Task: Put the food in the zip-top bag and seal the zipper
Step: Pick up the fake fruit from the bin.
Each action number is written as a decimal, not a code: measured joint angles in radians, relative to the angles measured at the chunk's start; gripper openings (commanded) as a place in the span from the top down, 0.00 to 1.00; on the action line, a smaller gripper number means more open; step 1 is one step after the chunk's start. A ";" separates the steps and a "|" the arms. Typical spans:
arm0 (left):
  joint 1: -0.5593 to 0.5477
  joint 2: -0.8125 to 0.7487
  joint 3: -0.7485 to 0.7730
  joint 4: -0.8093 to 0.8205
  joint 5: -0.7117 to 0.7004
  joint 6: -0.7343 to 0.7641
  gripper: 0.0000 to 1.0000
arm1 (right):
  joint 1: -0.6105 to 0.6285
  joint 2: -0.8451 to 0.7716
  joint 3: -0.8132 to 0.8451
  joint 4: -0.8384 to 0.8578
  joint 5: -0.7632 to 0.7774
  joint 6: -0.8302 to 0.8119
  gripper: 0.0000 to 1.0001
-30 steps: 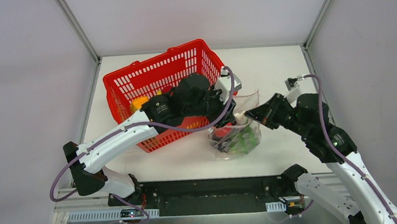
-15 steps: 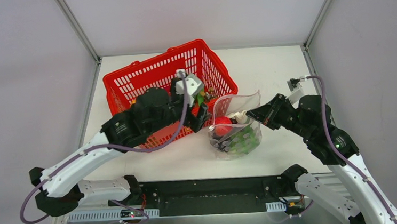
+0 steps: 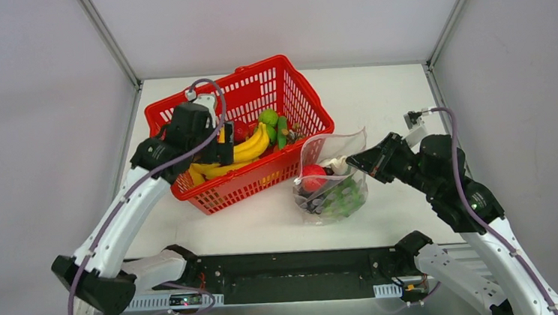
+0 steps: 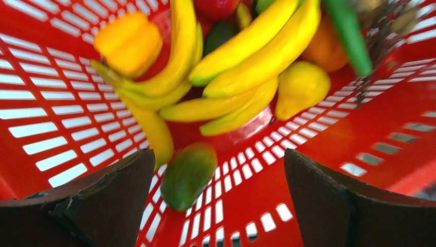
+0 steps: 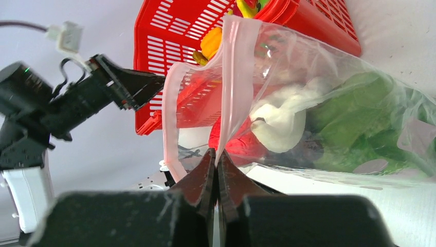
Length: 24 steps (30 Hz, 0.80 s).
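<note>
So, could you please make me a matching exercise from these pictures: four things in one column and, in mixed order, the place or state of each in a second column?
Column 1
1. bananas
2. white garlic
3. left gripper
4. right gripper

Column 2
A. shut on the pink edge of the zip-top bag
B. lying in the red basket
C. open, over the food in the basket
D. inside the zip-top bag

Right pairs: 1-B; 2-D; 3-C; 4-A.
</note>
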State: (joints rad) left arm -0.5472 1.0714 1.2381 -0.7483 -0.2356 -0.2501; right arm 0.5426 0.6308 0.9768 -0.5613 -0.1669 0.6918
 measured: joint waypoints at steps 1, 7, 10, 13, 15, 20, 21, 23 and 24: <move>0.032 0.039 0.022 -0.041 0.037 0.009 0.01 | 0.000 -0.001 0.000 0.000 0.000 0.000 0.97; 0.140 0.258 0.142 -0.239 0.177 0.114 0.02 | 0.000 -0.008 0.000 -0.001 -0.001 0.001 0.97; 0.158 0.350 0.218 -0.328 0.224 0.177 0.08 | 0.000 -0.014 -0.001 -0.003 -0.001 0.000 0.97; 0.163 0.435 0.282 -0.394 0.242 0.239 0.12 | 0.000 -0.020 -0.001 -0.005 0.000 0.000 0.96; 0.164 0.486 0.299 -0.423 0.244 0.272 0.12 | 0.000 -0.022 -0.001 -0.006 0.000 0.000 0.96; 0.176 0.599 0.302 -0.482 0.253 0.330 0.11 | 0.000 -0.029 -0.001 -0.014 0.003 -0.002 0.96; 0.177 0.614 0.302 -0.489 0.256 0.340 0.11 | 0.000 -0.030 -0.001 -0.014 0.004 -0.003 0.96; 0.183 0.644 0.303 -0.508 0.257 0.354 0.12 | 0.000 -0.030 -0.001 -0.015 0.005 -0.004 0.96; 0.188 0.657 0.303 -0.518 0.256 0.362 0.12 | 0.000 -0.030 -0.001 -0.015 0.006 -0.004 0.96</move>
State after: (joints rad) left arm -0.3588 1.7283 1.5406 -1.2663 0.0204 0.1120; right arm 0.5426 0.6010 0.9756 -0.5766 -0.1612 0.6880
